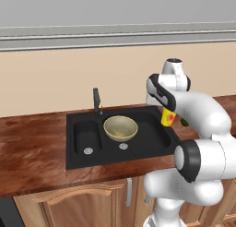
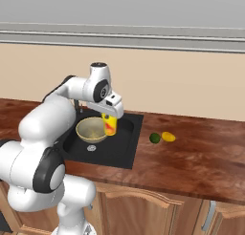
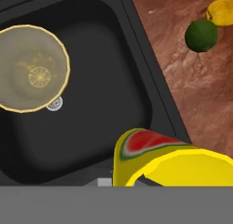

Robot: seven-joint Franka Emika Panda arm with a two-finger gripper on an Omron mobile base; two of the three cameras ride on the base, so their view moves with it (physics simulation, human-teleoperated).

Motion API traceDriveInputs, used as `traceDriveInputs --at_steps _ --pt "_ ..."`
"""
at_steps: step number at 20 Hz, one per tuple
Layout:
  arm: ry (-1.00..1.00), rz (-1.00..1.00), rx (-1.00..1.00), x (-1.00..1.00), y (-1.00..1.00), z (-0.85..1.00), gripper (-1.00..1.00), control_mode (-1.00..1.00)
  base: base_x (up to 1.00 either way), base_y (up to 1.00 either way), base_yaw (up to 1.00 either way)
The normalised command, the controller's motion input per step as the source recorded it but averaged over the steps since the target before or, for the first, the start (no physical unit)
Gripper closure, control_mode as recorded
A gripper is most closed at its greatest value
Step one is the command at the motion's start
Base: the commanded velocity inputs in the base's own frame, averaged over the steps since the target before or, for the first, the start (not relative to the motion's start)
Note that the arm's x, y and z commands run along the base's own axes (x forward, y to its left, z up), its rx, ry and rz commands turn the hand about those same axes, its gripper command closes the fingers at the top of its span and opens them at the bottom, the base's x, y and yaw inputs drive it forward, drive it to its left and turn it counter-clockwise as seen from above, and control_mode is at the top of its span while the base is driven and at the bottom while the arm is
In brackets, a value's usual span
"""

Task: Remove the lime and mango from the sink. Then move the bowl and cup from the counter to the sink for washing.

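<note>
You have the cup (image 2: 109, 123) clamped in the gripper (image 2: 111, 115), hanging above the right edge of the sink's (image 1: 73, 162) large basin, beside the bowl (image 1: 120, 128) already inside. The cup looks rigid, light and smooth-walled, so slippage is the likely risk; a hold across its side wall near the rim seems soundest.

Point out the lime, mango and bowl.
lime (image 2: 154, 138), right base view, middle of the fruit.
mango (image 2: 168, 136), right base view, middle of the fruit.
bowl (image 1: 120, 128), left base view, speckled inside.
</note>
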Motion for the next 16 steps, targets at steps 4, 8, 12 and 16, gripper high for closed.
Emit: traceDriveInputs --at_steps 4,8,12,16 --pt "-0.02 0.00 0.04 0.04 0.06 -0.07 1.00 -1.00 0.00 0.00 0.00" --pt "-0.01 0.00 0.00 0.09 0.03 -0.08 1.00 -1.00 0.00 0.00 0.00" --pt "-0.05 -0.03 0.00 0.09 0.00 -0.10 1.00 -1.00 0.00 0.00 0.00" --pt "-0.03 -0.05 0.00 0.12 0.00 -0.09 1.00 -1.00 0.00 0.00 0.00"
